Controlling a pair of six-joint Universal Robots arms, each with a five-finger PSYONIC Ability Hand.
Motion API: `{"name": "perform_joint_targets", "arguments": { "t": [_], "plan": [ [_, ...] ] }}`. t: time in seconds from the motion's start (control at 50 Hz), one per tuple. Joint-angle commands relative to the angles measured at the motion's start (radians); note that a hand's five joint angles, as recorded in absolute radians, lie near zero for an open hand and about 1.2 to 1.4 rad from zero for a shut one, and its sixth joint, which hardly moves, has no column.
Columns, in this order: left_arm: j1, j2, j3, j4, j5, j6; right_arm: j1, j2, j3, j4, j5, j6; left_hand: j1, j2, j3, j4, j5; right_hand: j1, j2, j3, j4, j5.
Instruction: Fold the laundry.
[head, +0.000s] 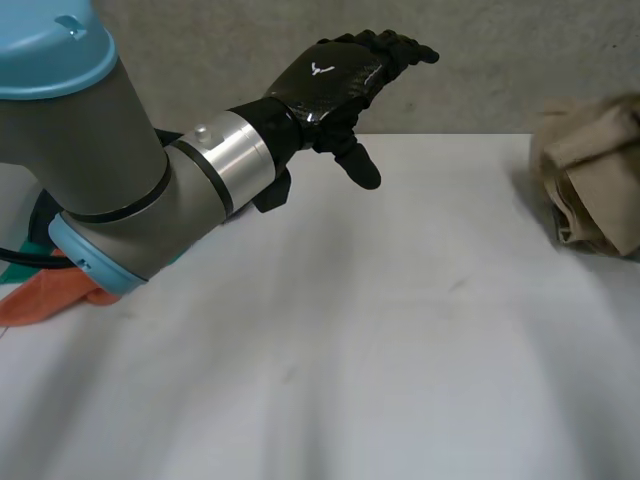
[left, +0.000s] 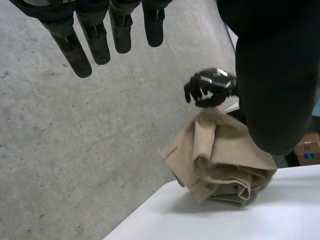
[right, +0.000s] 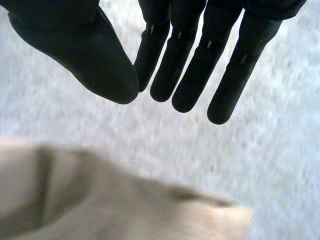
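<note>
A crumpled tan cloth (head: 590, 180) sits bunched at the table's far right edge. In the left wrist view the tan cloth (left: 220, 160) rises to a peak, and my right hand (left: 210, 87) hangs over that peak with its fingers curled clear of it. In the right wrist view the tan cloth (right: 100, 200) lies just below my right hand (right: 190, 65). My left hand (head: 335, 75) is raised above the table's back left, fingers (left: 95, 40) straight and spread, holding nothing and far from the cloth.
The white table (head: 350, 350) stretches bare between the arms. An orange cloth (head: 40, 295) lies under my left arm at the table's left edge. Beyond the table's far edge is grey concrete floor (left: 75, 150), with a cardboard box (left: 307, 150) near the cloth.
</note>
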Motion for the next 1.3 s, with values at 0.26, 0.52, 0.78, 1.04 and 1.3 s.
{"name": "perform_joint_targets", "arguments": {
  "t": [0.26,0.52,0.78,1.04,1.3],
  "plan": [
    [-0.013,-0.036,-0.01,-0.002,-0.003,0.002,-0.152,0.317,-0.16,0.094,-0.159,-0.009,0.025,0.009,0.005,0.016,-0.005,0.463,0.217,0.207,0.198,0.198],
    [-0.017,-0.032,-0.041,-0.002,-0.003,0.005,-0.149,0.04,0.061,0.102,-0.145,-0.002,0.025,0.009,0.005,0.016,-0.005,-0.758,-1.004,-1.015,-1.023,-1.024],
    [-0.022,-0.024,-0.06,-0.004,-0.003,0.001,-0.155,-0.146,0.058,0.283,-0.113,0.017,0.023,0.006,0.002,0.013,-0.008,-0.758,-1.004,-1.015,-1.023,-1.024],
    [-0.022,-0.01,-0.072,-0.002,-0.001,0.001,-0.166,-0.134,0.003,0.355,-0.105,0.191,0.017,0.0,-0.004,0.007,-0.013,-0.758,-1.004,-1.015,-1.023,-1.024],
    [-0.016,-0.01,-0.109,-0.002,-0.001,0.002,-0.129,0.2,-0.215,0.437,-0.013,0.207,0.014,-0.003,-0.007,0.004,-0.016,-0.758,-1.004,-1.015,-1.023,-1.024]
  ]
}}
